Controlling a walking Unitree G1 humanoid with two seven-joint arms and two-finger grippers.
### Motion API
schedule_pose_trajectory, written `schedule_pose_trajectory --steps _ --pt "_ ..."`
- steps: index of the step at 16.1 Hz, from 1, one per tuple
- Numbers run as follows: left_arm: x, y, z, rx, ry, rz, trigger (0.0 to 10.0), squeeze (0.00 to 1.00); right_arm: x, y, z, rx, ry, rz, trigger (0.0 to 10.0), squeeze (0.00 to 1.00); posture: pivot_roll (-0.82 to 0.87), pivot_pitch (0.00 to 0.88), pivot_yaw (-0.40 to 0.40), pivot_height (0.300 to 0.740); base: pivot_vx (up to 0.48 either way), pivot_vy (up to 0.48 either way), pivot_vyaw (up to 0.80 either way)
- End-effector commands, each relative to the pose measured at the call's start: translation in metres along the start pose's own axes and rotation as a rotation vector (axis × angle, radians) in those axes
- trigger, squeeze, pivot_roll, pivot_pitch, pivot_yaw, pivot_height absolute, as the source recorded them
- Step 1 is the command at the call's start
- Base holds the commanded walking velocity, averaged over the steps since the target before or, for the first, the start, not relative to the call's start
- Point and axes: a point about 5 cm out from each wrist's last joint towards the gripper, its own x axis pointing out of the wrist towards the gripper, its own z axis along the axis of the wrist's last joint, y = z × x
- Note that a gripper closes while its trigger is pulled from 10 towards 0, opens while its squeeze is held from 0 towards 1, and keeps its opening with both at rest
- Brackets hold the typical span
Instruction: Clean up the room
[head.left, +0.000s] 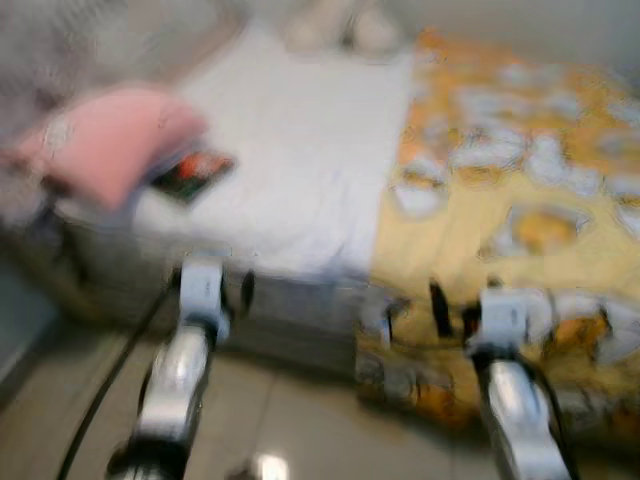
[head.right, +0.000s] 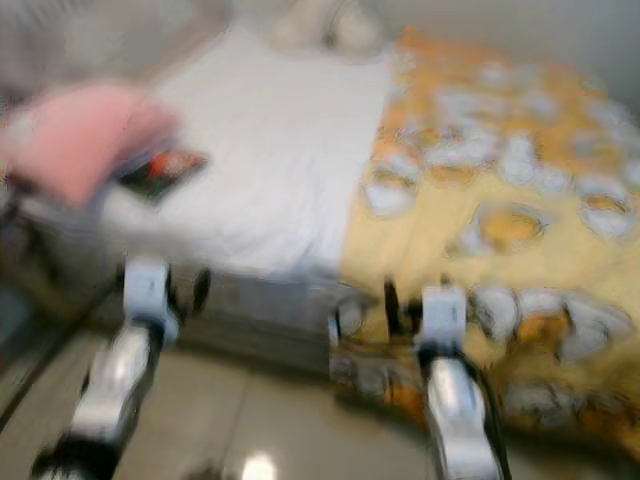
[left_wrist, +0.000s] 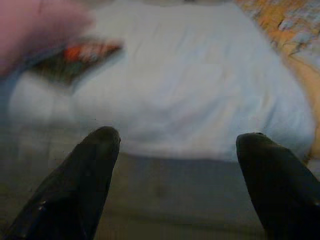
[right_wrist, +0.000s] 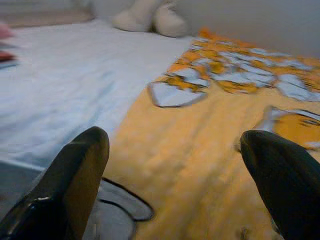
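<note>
Two grippers held out level toward the bed (head.left: 300, 170), both head views smeared by motion. Left gripper (left_wrist: 175, 145) spread wide with nothing between its fingers, aimed at the white sheet (left_wrist: 200, 85). Beyond and off to one side of those jaws, well apart from them, lay a dark booklet with red print (left_wrist: 75, 57), just beside a pink pillow (head.left: 120, 140). Right gripper (right_wrist: 175, 145) likewise gaping and empty, pointed across the yellow patterned blanket (right_wrist: 210, 160), with pale stuffed toys (right_wrist: 150, 17) far ahead at the wall. Judged as an approach, going by the blur and the bare fingers; which item was meant could not be settled from this. Next called for steadying, closing the gap to the bed edge, then lining open jaws over whatever loose item was chosen.
</note>
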Motion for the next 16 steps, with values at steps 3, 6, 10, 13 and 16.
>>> schedule_pose_trajectory --steps 3,6,10,13,16 --pt "0.026 -0.022 0.04 0.049 -0.106 -0.014 10.0 0.0 0.007 0.014 -0.003 0.049 0.027 0.059 10.0 0.0 0.05 0.0 0.002 0.74 0.0 -0.32 0.48" --pt "0.01 -0.017 0.029 0.021 -0.094 -0.074 10.0 0.0 0.006 0.014 -0.005 0.05 0.037 0.067 10.0 0.0 0.04 0.0 0.015 0.74 0.0 -0.471 0.3" --pt "0.0 -0.004 0.009 0.076 -0.02 -0.039 10.0 0.0 -0.007 -0.001 -0.018 0.044 0.073 0.02 10.0 0.0 0.03 0.0 0.028 0.74 0.0 -0.181 0.0" --pt "0.005 0.0 0.02 0.106 -0.048 -0.026 10.0 0.0 -0.011 0.009 -0.022 0.057 0.091 0.047 10.0 0.0 0.04 0.0 0.03 0.74 0.0 0.0 0.0" --pt "-0.042 0.003 0.004 0.122 -0.071 -0.261 10.0 0.0 -0.032 0.015 -0.029 0.082 0.124 0.118 10.0 0.0 0.04 0.0 0.021 0.74 0.0 0.0 0.0"
